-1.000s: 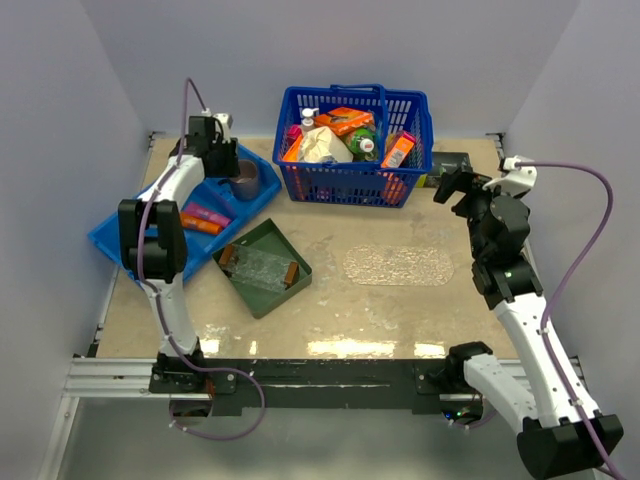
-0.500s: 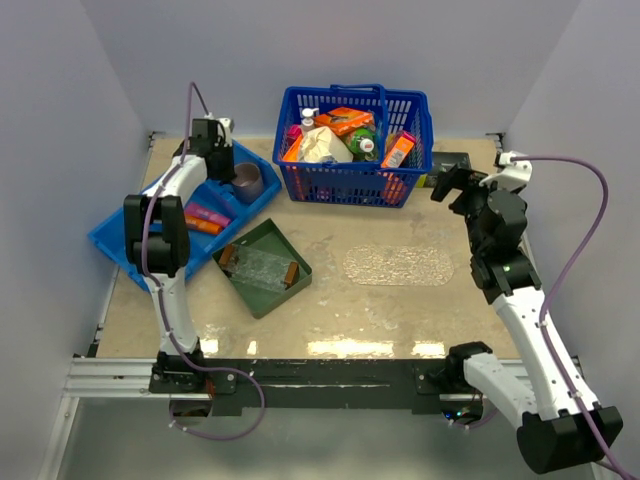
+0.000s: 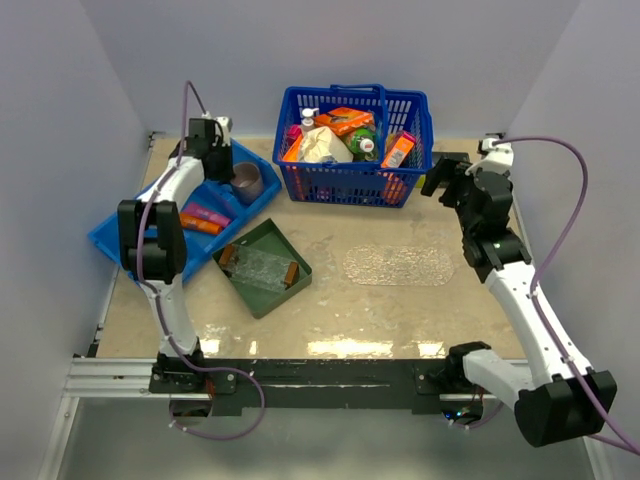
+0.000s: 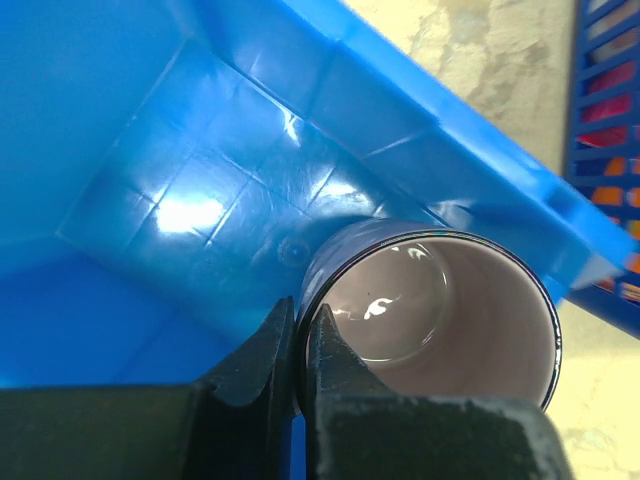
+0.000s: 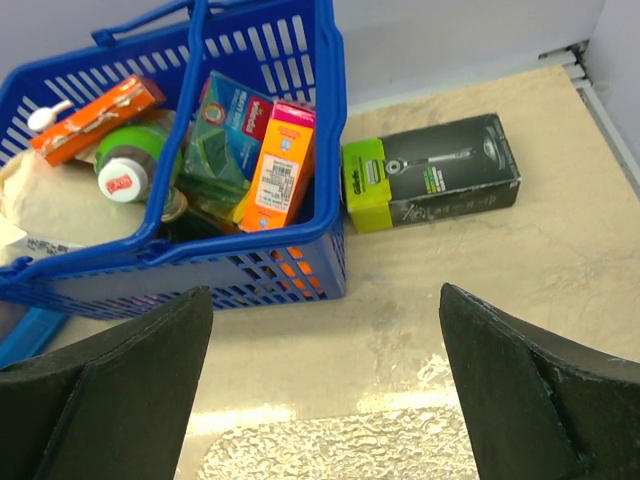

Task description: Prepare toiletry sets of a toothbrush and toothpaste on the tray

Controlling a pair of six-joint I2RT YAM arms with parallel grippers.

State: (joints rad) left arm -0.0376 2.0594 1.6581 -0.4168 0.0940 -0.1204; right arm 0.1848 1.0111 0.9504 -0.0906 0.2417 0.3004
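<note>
The left fingers (image 4: 262,355) are clenched on the rim of the purple mug (image 4: 440,300), one inside the wall and one outside. The mug stands in a corner of the blue bin (image 4: 150,150). That is a thin pinch on a smooth, round wall. I reckon a lift from here could let the mug swing or slip out, or catch the bin's side and drag the bin across the bench (image 3: 400,310). From above, the mug looks empty, so handling it may not bring a set any closer.

The orange tube (image 3: 199,223) and pink tube (image 3: 209,212) of toothpaste lie side by side in the bin's next compartment, close enough for a dropped mug to knock them. The clear tray (image 3: 262,266) sits inside the dark green tray (image 3: 268,232) with a small orange-brown piece at each end. I cannot pick out a toothbrush anywhere.

The right fingers (image 5: 110,380) are spread wide and hold nothing, hanging near the basket (image 5: 250,260) and the black-and-green box (image 5: 440,170). Spread like that, a careless reach could clip the basket's wall.

Compared with a second ago, the right arm has swung further up the bench and in towards the basket. The left wrist has shifted a touch and its fingers have closed. The mug, tubes and trays lie where they did.
</note>
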